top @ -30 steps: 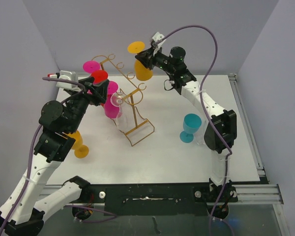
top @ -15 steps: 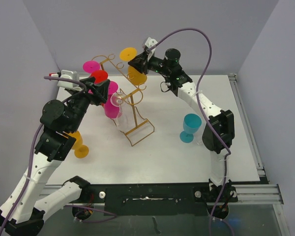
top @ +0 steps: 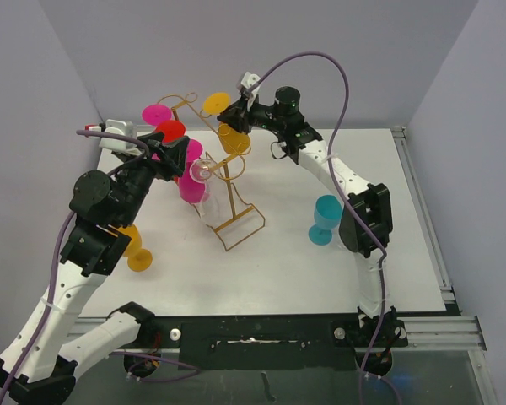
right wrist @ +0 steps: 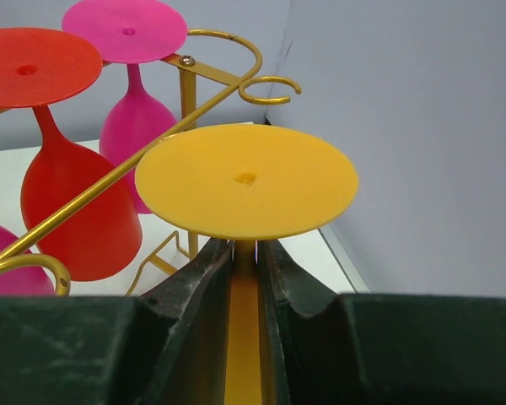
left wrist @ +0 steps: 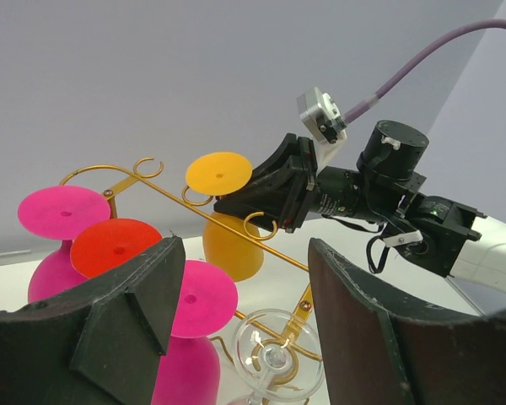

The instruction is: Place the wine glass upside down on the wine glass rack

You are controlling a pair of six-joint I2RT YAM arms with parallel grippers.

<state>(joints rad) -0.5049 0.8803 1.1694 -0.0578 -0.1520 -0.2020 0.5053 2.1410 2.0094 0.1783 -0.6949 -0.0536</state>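
Since a second ago, the right gripper (top: 228, 118) has carried the orange wine glass (top: 234, 138) leftward and slightly down in the top view, keeping it right beside the wine glass rack (right wrist: 185, 97). The left arm has not shifted.

The right claw is clenched on the glass's stem, with the glass upside down: its round foot is on top and its bowl hangs below the fingers. In the right wrist view the foot fills the centre of the frame, and the stem runs down between the two dark fingers. The rack's slanting gold rail crosses at the left, and a curled hook sits at the upper middle, beyond the foot. From the left wrist view the bowl appears just behind the rail, next to a curl. Whether the stem touches the wire cannot be told.

A red glass (top: 170, 131) and two pink glasses (top: 157, 114) already hang upside down on the left part of the rack, and a clear glass (top: 201, 171) sits near its middle.

The left gripper (left wrist: 244, 278) is released, its fingers about half open and grasping nothing, at the left side of the rack by the pink and red glasses.

A teal glass (top: 327, 218) stands upright on the white table (top: 304, 278), right of centre, well apart from the rack. Another orange glass (top: 136, 250) is at the left edge, partly hidden by the left arm.
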